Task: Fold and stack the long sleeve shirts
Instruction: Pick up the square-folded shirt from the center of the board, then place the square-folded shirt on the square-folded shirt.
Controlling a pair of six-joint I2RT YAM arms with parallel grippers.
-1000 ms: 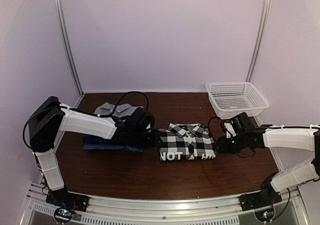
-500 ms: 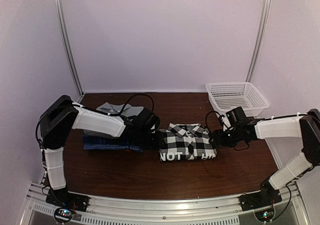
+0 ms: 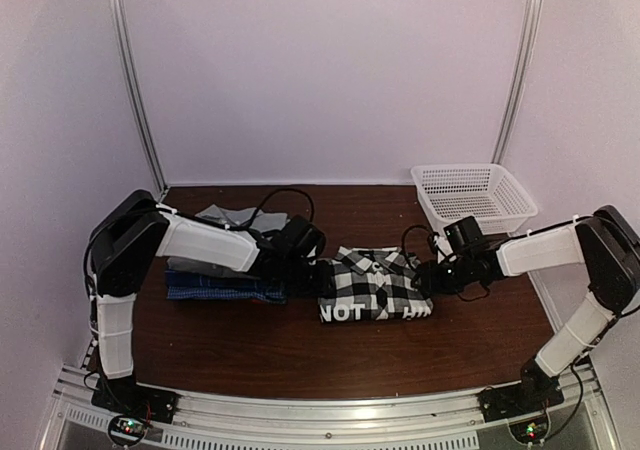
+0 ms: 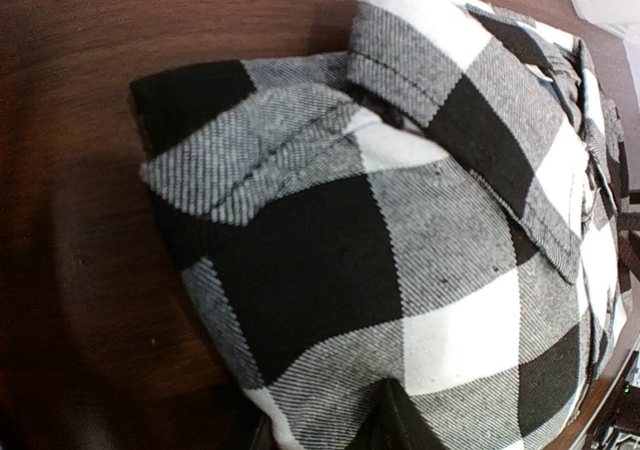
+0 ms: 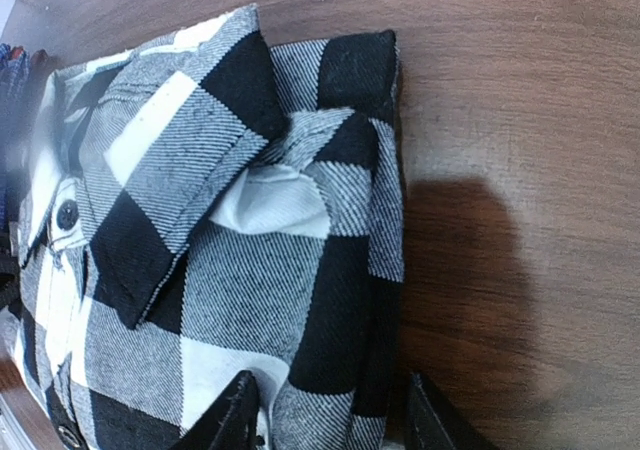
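As you bracketed the folded plaid shirt (image 3: 375, 285) mid-table, right of the blue shirt (image 3: 215, 288), your right gripper (image 5: 330, 415) stood parted astride its right edge and your left gripper (image 3: 315, 275) met its left edge, jaw state unclear, likely squaring it before stacking.

Dim, soft indoor light gives the walls (image 3: 330, 70) a pinkish-purple cast. The overhead view is grainy and slightly blurred. Both wrist views are sharper, showing the plaid shirt (image 4: 400, 220) weave clearly. Broad, soft-edged shadows darken the brown surface (image 5: 520, 70) beside it, and straight lines bow near the frame edges
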